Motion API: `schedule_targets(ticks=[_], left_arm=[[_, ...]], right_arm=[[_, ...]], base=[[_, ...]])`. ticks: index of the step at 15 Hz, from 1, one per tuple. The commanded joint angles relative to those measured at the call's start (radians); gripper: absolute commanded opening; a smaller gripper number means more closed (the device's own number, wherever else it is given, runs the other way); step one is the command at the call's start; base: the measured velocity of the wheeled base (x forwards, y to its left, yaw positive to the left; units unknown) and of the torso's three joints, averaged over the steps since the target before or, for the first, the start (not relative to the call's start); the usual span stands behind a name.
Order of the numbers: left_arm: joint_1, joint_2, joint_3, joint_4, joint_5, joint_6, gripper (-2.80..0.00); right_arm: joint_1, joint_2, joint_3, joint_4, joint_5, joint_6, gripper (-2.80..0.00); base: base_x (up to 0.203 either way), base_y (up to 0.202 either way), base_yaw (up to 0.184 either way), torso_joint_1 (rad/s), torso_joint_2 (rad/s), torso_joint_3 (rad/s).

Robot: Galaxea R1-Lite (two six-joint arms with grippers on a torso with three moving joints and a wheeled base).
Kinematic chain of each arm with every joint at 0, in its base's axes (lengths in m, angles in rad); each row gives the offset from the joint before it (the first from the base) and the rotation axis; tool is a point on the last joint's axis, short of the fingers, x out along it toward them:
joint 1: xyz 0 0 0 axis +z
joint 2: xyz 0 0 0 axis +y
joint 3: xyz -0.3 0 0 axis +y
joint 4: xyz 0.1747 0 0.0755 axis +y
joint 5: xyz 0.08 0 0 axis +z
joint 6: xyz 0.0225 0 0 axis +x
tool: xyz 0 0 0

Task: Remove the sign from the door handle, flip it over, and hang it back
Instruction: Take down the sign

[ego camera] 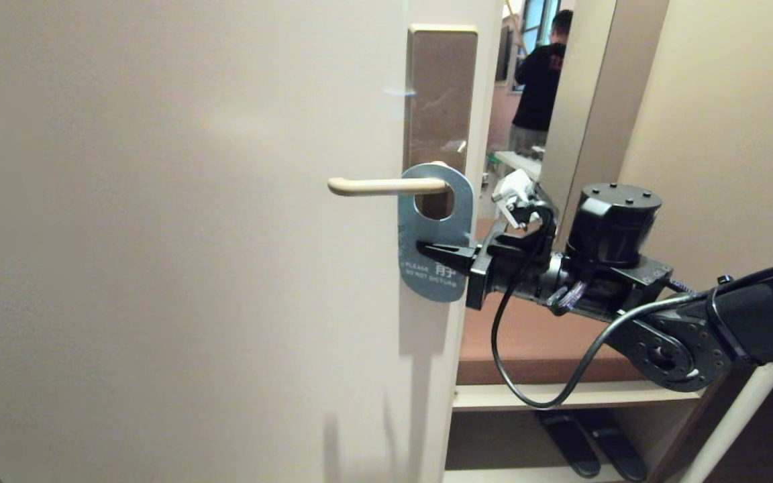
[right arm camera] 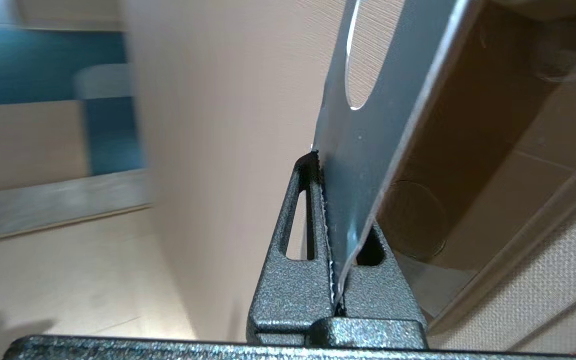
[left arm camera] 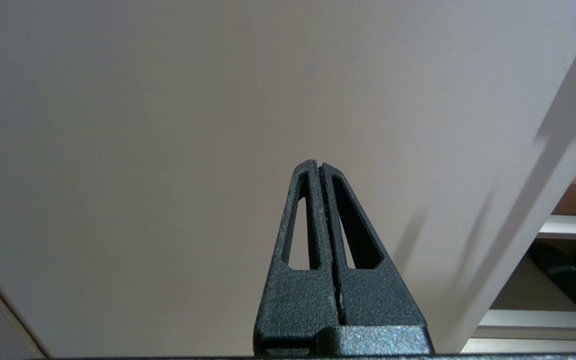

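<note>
The right gripper (ego camera: 427, 249), reached in level from the right, is clamped on the blue sign (ego camera: 435, 231) hung on the door handle (ego camera: 386, 186) at the cream door (ego camera: 158, 235) edge.

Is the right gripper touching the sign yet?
Touching. The right wrist view shows the right gripper shut on the sign, its edge pinched between both fingers.
</note>
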Motion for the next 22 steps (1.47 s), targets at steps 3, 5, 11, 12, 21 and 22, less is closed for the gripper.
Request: schedule_targets(ticks=[3, 5, 11, 12, 21, 22], left_arm=[[0.000, 0.000, 0.000, -0.001, 0.000, -0.001, -2.80], [0.000, 0.000, 0.000, -0.001, 0.000, -0.001, -2.80], [0.000, 0.000, 0.000, 0.001, 0.000, -0.001, -2.80], [0.000, 0.000, 0.000, 0.000, 0.000, -0.001, -2.80], [0.000, 0.000, 0.000, 0.000, 0.000, -0.001, -2.80], [0.000, 0.000, 0.000, 0.001, 0.000, -0.001, -2.80]], right_arm=[[0.060, -0.001, 0.002, -0.003, -0.171, -0.019, -2.80], [0.085, -0.001, 0.001, -0.002, -0.260, -0.033, -2.80], [0.131, -0.014, 0.012, -0.001, -0.389, -0.043, -2.80], [0.142, -0.019, 0.018, 0.001, -0.407, -0.043, -2.80], [0.204, -0.052, 0.010, 0.071, -0.519, -0.043, -2.80], [0.211, -0.049, 0.003, 0.073, -0.529, -0.043, -2.80]], base=[[0.000, 0.000, 0.000, 0.000, 0.00, 0.000], [0.000, 0.000, 0.000, 0.000, 0.00, 0.000], [0.000, 0.000, 0.000, 0.000, 0.00, 0.000], [0.000, 0.000, 0.000, 0.000, 0.00, 0.000], [0.000, 0.000, 0.000, 0.000, 0.00, 0.000], [0.000, 0.000, 0.000, 0.000, 0.00, 0.000]])
